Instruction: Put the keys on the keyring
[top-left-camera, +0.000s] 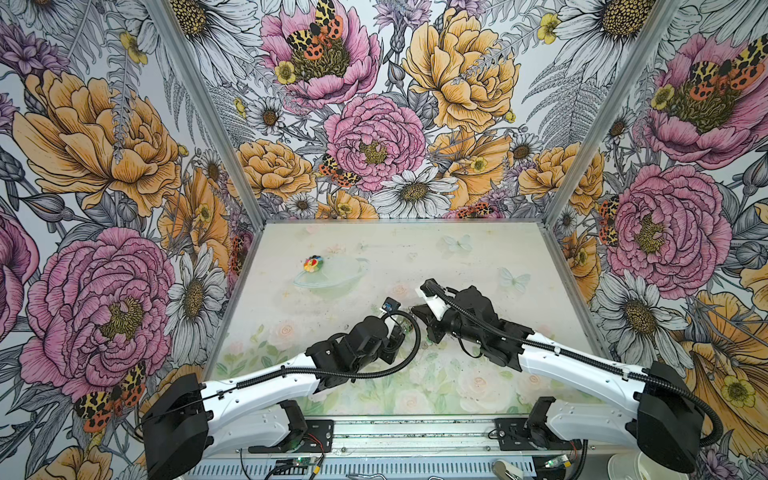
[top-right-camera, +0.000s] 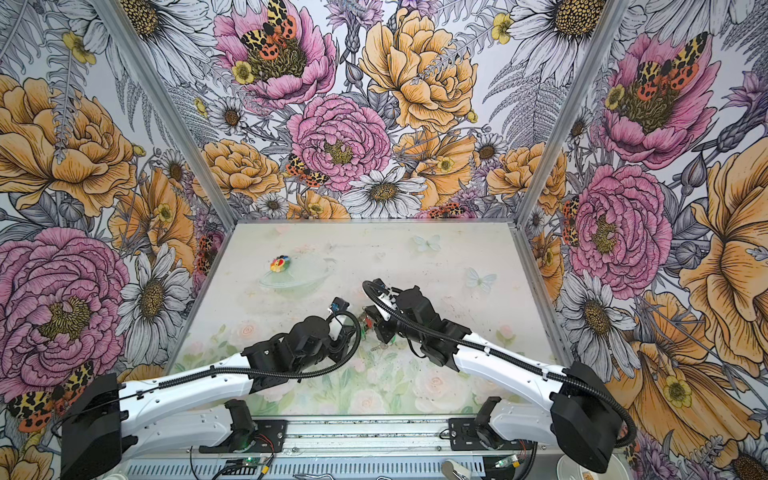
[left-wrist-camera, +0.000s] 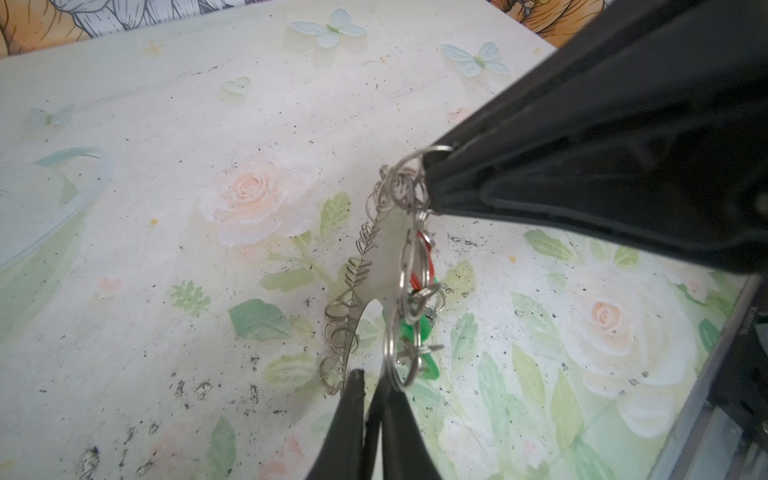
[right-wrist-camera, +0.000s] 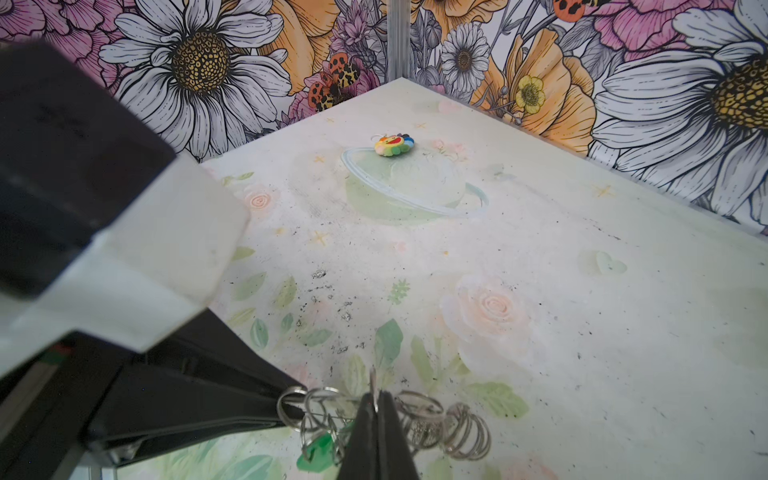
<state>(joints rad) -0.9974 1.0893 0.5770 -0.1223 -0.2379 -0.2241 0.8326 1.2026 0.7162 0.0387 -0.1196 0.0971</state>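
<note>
Both tools held the keyring (left-wrist-camera: 390, 241) off the table (top-left-camera: 478, 257), near its centre in both top views. The multicoloured toy (top-left-camera: 312, 263) lay well apart, toward 10 o'clock. The left gripper (left-wrist-camera: 370, 380), reaching in from 8 o'clock, was clamped shut on one end of the grey band. The right gripper (left-wrist-camera: 432, 183), reaching in from 4 o'clock, was pinched tight on the other end, among the bunched wire loops. The band hung edge-on between them. Its long axis seemed to run from one set of jaws to the other, roughly along the 8-to-2 o'clock line of the table, though the arms hid most of it from above. The fringe of loops pointed outward along both edges. The green heads of the keys (left-wrist-camera: 409, 332) dangled from loops on the side of the band nearer the right arm, with something red just above them. Whether both keys were fully threaded could not be told. The step in hand looked like a two-handed steadying or re-grip of the ring, late in the task. The next move probably called for one grip to hold firm while the other let go without tugging the loops, and for the keys to hang free of the jaws.
</note>
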